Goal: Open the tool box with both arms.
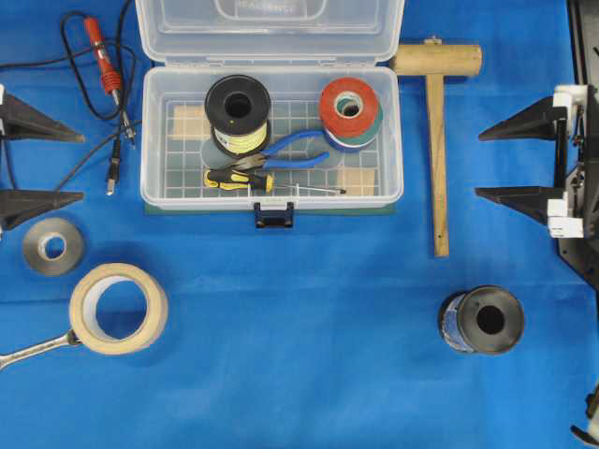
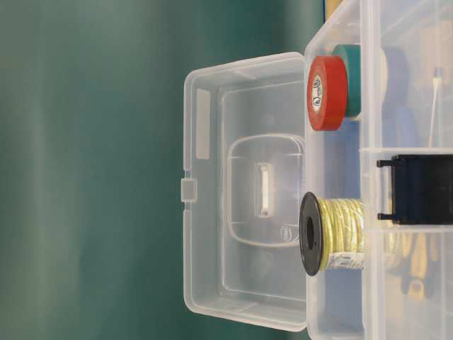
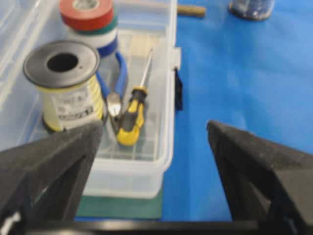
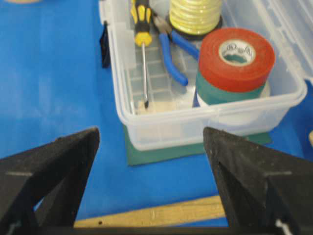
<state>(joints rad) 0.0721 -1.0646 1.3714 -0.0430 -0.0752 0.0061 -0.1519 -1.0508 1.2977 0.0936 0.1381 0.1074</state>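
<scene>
The tool box (image 1: 187, 198) stands at the back middle of the blue cloth with its clear lid (image 1: 270, 33) folded back and its dark blue latch (image 1: 273, 216) hanging at the front. In the table-level view the lid (image 2: 244, 191) stands wide open. My left gripper (image 1: 82, 166) is open, clear of the box's left side, with nothing between its fingers. My right gripper (image 1: 477, 166) is open to the right of the box, beyond the mallet handle. The left wrist view has the left gripper (image 3: 154, 125) facing the box's end wall (image 3: 132, 169); in the right wrist view, the right gripper (image 4: 151, 131) faces the other end (image 4: 195, 122).
Inside the box lie a yellow wire spool (image 1: 238, 112), stacked tape rolls (image 1: 349, 105), blue pliers (image 1: 295, 148) and a screwdriver (image 1: 239, 178). A wooden mallet (image 1: 437, 140) lies right of it. A black spool (image 1: 482, 320), masking tape (image 1: 119, 307), grey tape (image 1: 52, 246), a wrench (image 1: 33, 351) and a red soldering iron (image 1: 101, 58) surround it.
</scene>
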